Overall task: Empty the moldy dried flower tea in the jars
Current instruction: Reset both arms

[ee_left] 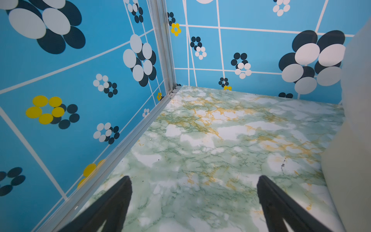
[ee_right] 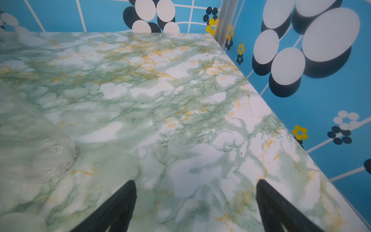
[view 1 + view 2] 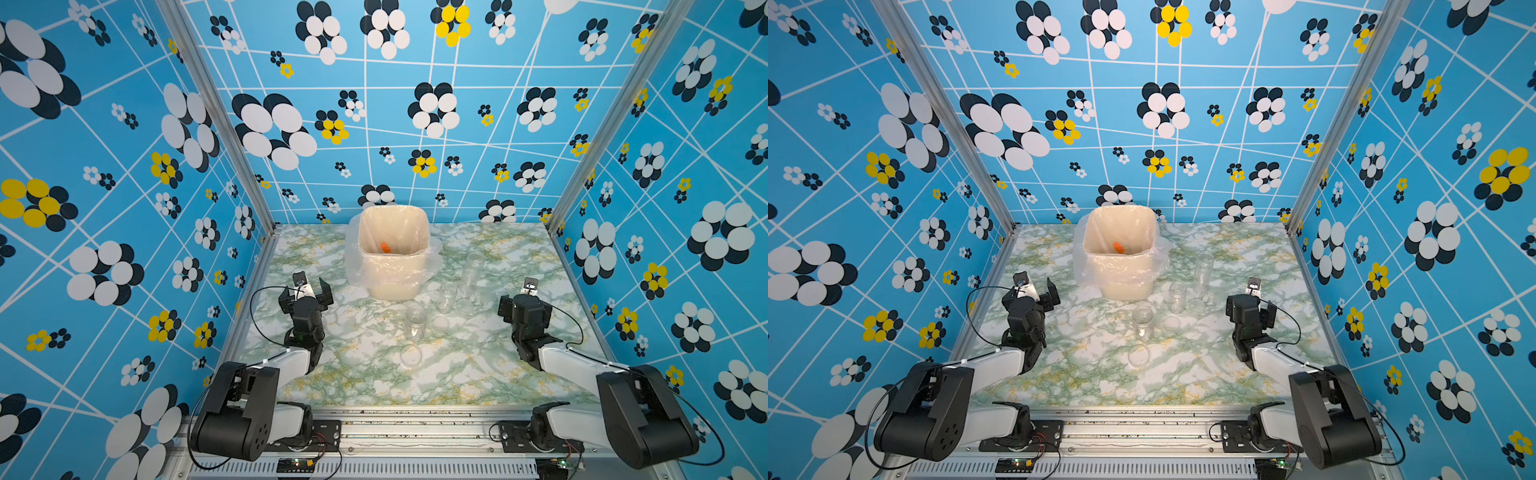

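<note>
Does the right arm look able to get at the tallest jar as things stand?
Probably yes. The tallest jar stands upright and uncapped to the right of the bin; only bare table lies between it and the open right pincer.

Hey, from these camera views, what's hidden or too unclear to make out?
- Bin floor, both top views: partly hidden behind its near wall; only an orange piece shows.
- Any crumbs in the shortest jar, both top views: would be too small to tell.
- One jar, right wrist view: blurred, cut by the frame edge.
- Bin, left wrist view: mostly cut off.
</note>
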